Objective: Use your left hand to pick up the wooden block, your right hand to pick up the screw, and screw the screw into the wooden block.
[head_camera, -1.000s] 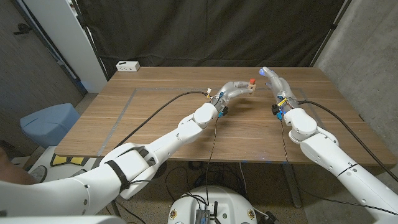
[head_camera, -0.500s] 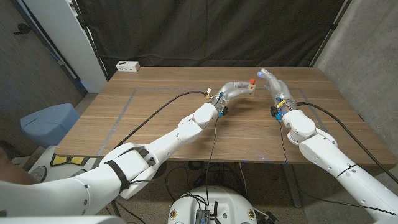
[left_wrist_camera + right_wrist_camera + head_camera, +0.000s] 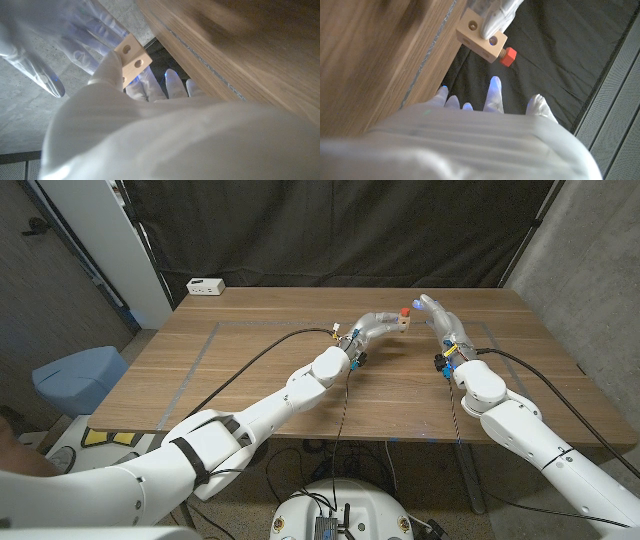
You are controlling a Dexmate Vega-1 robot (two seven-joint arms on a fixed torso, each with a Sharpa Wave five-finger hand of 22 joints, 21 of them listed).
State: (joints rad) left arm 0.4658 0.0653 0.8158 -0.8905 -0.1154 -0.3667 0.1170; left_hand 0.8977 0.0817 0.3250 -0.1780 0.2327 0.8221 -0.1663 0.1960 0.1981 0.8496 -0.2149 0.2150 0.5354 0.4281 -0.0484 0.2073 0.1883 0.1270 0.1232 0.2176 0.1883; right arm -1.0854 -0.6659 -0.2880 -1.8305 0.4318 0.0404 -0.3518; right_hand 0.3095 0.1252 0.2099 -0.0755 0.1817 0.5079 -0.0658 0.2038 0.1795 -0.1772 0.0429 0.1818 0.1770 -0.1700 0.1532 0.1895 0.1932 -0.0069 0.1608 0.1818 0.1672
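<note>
Head view, left hand (image 3: 378,323) gripping wooden block (image 3: 402,321) with red screw (image 3: 405,310) seated, right hand (image 3: 441,315) just beside, fingers apart, holding nothing

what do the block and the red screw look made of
The block looks like pale unfinished wood: matte, faint grain, drilled round holes. The screw, seated in the block, shows a faceted red head, matte, probably plastic or painted wood; it is hard to tell.

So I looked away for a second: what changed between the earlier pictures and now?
The right hand drew slightly in toward the wooden block, its arm shifting a little the same way. The left hand kept holding the block up off the table, the red-headed screw staying in it. Nothing was let go.
</note>
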